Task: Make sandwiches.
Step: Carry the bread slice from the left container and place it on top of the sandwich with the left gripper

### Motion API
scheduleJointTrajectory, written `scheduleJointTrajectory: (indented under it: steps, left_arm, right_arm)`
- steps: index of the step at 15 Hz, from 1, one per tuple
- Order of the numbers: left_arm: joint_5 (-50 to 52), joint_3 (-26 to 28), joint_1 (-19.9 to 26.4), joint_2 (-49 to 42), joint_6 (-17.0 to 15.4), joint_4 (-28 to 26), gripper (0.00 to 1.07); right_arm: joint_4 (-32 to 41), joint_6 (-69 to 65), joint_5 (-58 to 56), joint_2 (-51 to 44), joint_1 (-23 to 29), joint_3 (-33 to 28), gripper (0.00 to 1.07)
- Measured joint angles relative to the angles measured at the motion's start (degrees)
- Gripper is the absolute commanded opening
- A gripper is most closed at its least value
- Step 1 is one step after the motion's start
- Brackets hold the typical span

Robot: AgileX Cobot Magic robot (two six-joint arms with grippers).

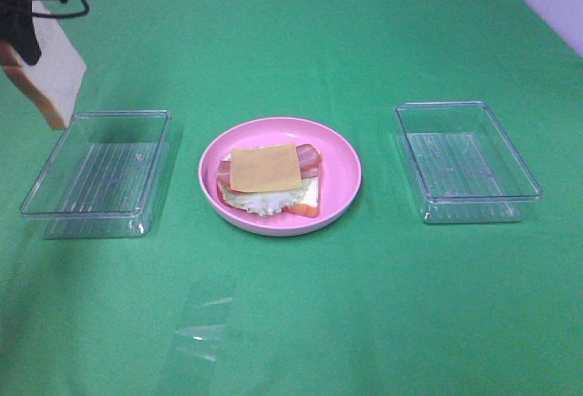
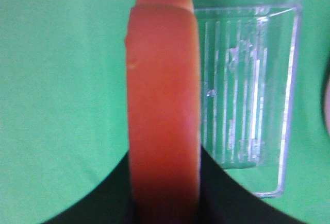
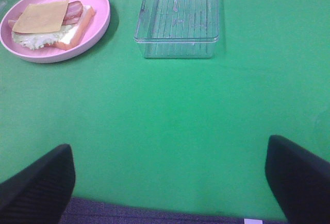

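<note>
Open sandwich (image 1: 269, 182): on the pink plate (image 1: 342, 173) at centre; cheese slice (image 1: 263, 167) on top, bacon and lettuce under it, bread beneath.
Top bread slice (image 1: 50, 73): held on edge at far left, above the left tray (image 1: 55, 200).
Handling: likely light, stiff foam; best gripped across the crust edges.
Left jaws (image 1: 23, 36): clamped on the top bread slice.
Right jaws (image 3: 170, 183): apart, empty, over the green surface (image 3: 170, 110).
Right tray (image 1: 524, 177): right of the plate.
</note>
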State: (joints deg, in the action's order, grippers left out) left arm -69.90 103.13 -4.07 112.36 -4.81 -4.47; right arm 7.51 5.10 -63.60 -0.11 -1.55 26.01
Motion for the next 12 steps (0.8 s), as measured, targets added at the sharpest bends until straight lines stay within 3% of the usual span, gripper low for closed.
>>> scheduleJointTrajectory:
  steps: [2, 3, 6, 9, 12]
  left_arm:
    - [-0.06, -0.06, 0.00, -3.67, 0.80, -6.70, 0.00]
    - [0.17, -3.09, 0.00, -7.68, 4.81, -17.88, 0.00]
    - [0.00, -10.54, -0.11, -9.45, 11.34, -31.40, 0.00]
    - [10.14, -18.05, -2.75, -9.22, 18.79, -39.65, 0.00]
    - [14.61, -19.08, -9.00, -5.67, 22.69, -41.71, 0.00]
  right_arm:
    - [0.00, 0.00, 0.00, 0.00, 0.00, 0.00, 0.96]
    - [0.00, 0.00, 0.00, 0.00, 0.00, 0.00, 0.96]
    - [0.00, 0.00, 0.00, 0.00, 0.00, 0.00, 0.96]
    - [0.00, 0.00, 0.00, 0.00, 0.00, 0.00, 0.96]
    - [0.00, 0.00, 0.00, 0.00, 0.00, 0.00, 0.96]
